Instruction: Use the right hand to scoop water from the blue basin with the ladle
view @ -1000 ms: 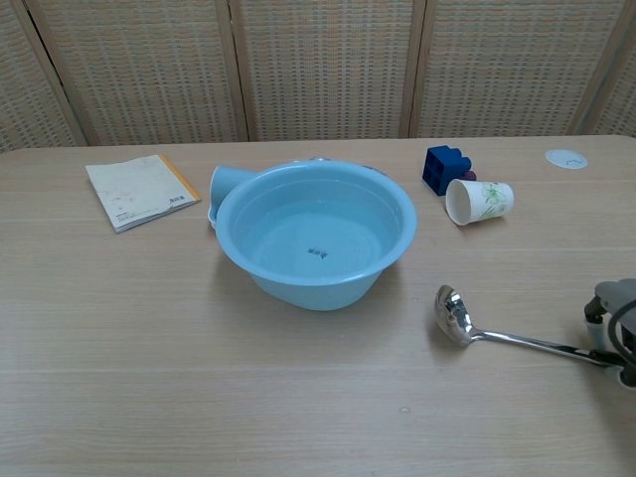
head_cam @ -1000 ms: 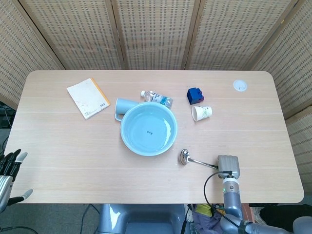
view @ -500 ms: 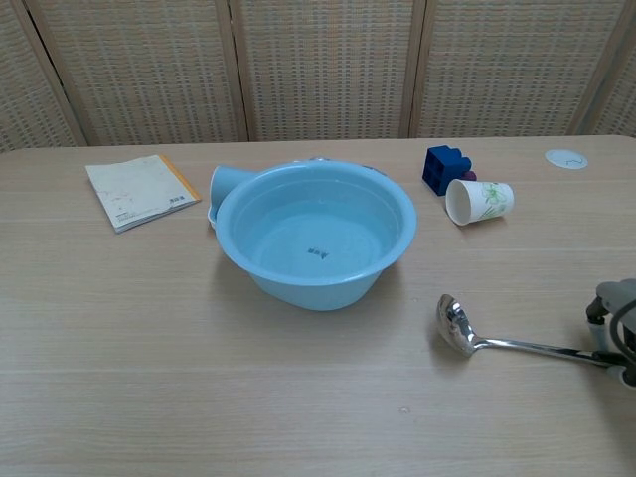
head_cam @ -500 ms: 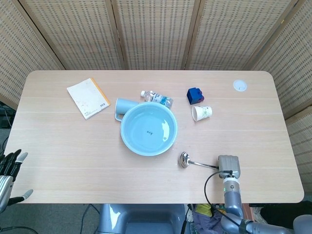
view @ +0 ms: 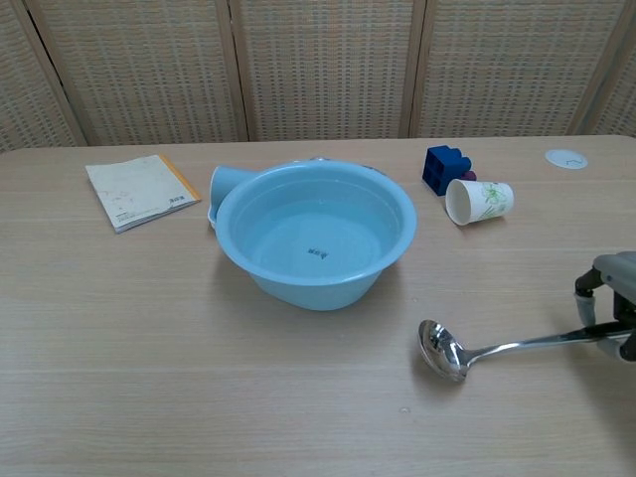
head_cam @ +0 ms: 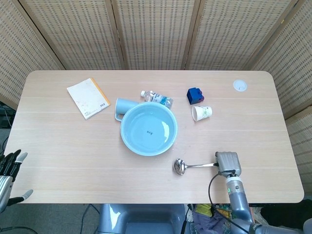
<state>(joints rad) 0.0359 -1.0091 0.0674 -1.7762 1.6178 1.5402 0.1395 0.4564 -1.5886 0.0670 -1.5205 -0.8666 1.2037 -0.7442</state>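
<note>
- The right hand (head_cam: 227, 162) is at the near right part of the desk (head_cam: 73, 146) and it holds the end of the handle of the ladle (head_cam: 192, 166); in the chest view the hand (view: 608, 306) shows only at the right edge of the frame.
- The bowl of the ladle (view: 442, 349) is near the desk surface, in front of the blue basin (head_cam: 148, 129) and a little to its right, outside of it. I cannot tell if the bowl touches the desk.
- The blue basin (view: 314, 235) stands near the middle of the desk and has water inside.
- The left hand (head_cam: 9, 170) is beside the near left corner of the desk, off its edge, with fingers spread and nothing in them.
- Behind the basin lie a light blue cup (head_cam: 124, 105) on its side, touching the basin, and a plastic bottle (head_cam: 157, 98).
- A notebook (head_cam: 88, 98) lies at the far left.
- A paper cup (view: 479, 200) lies on its side right of the basin, just beside a dark blue block (view: 443, 167).
</note>
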